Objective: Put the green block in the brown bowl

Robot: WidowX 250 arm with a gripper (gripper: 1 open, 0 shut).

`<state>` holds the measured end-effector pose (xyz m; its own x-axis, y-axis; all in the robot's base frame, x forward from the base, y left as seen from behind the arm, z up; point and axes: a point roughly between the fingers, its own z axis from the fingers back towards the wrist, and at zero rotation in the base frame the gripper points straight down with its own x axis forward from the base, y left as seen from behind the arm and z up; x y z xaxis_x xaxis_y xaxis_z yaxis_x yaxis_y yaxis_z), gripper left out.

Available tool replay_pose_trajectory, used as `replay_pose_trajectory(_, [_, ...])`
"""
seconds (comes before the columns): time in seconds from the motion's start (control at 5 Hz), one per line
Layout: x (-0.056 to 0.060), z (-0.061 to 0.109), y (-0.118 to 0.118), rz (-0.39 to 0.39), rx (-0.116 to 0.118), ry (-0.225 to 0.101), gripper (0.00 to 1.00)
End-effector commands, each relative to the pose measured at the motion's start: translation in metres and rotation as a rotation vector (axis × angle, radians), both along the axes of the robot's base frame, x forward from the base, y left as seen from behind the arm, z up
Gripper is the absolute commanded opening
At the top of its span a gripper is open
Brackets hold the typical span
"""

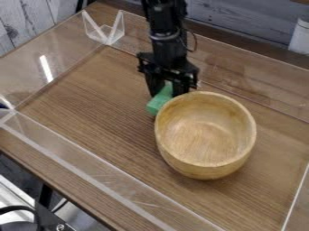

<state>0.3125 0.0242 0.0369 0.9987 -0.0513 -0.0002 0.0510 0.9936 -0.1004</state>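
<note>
The green block is a small bright green bar, tilted, held between the fingertips of my black gripper. The gripper points straight down and is shut on the block's upper part. The block's lower end is right against the outer left rim of the brown bowl, a round tan wooden bowl with nothing inside. The gripper stands over the bowl's far-left edge, not above its hollow. The fingers hide the block's top.
The wooden table top is ringed by a low clear plastic wall. A clear plastic stand is at the back left. The arm rises from the gripper toward the back.
</note>
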Motion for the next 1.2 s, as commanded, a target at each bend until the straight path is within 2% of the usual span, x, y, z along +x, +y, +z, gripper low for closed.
replay_pose_trajectory(0.0, [0.018,0.011,0.002,-0.001,0.015,-0.061,0.0])
replay_pose_trajectory(1.0, [0.025,0.006,0.015,0.036,0.019,-0.048,0.0])
